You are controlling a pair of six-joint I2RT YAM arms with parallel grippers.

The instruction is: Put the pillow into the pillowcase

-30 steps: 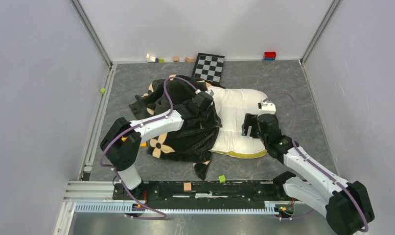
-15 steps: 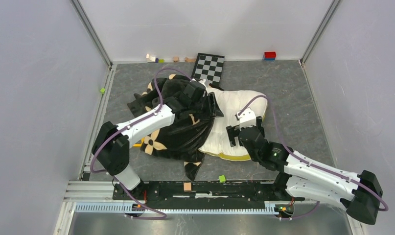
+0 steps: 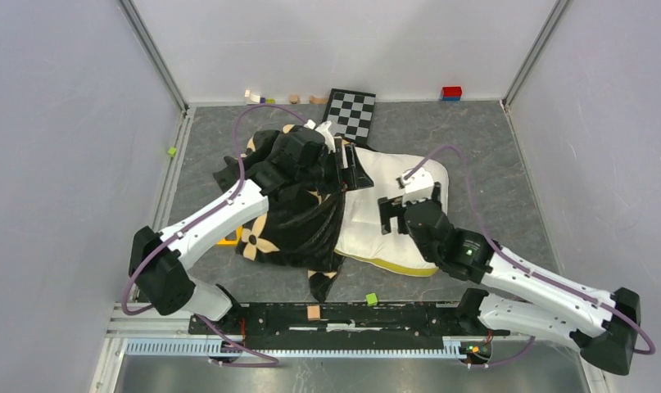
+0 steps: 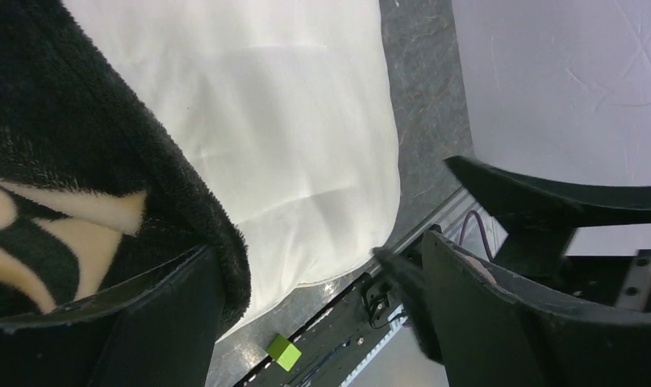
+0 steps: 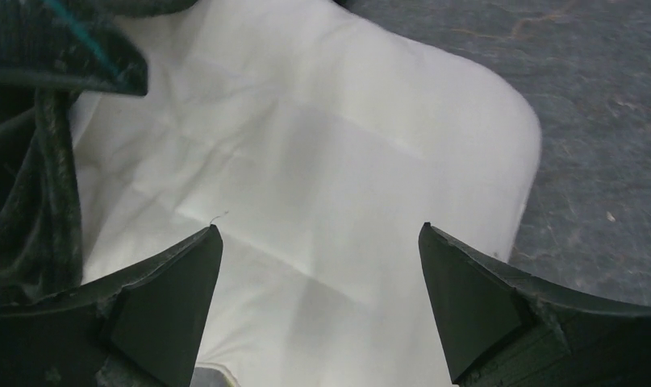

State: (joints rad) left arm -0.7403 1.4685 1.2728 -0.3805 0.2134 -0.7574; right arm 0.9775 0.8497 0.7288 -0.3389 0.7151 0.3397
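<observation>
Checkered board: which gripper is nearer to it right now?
Left. The left gripper is over the pillowcase's mouth, just on the near side of the board. The right gripper is over the pillow, farther back toward the bases.

two arms built alike: the left arm (image 3: 220, 214) and the right arm (image 3: 540, 282) have glossy white shell links between bulky matte-black joint housings. a thin purple cable (image 3: 236, 147) loops along each. a small green light (image 3: 468, 253) glows on the right arm's black forearm. the fingers (image 5: 483, 314) are black, wedge-shaped and taper to points.
</observation>
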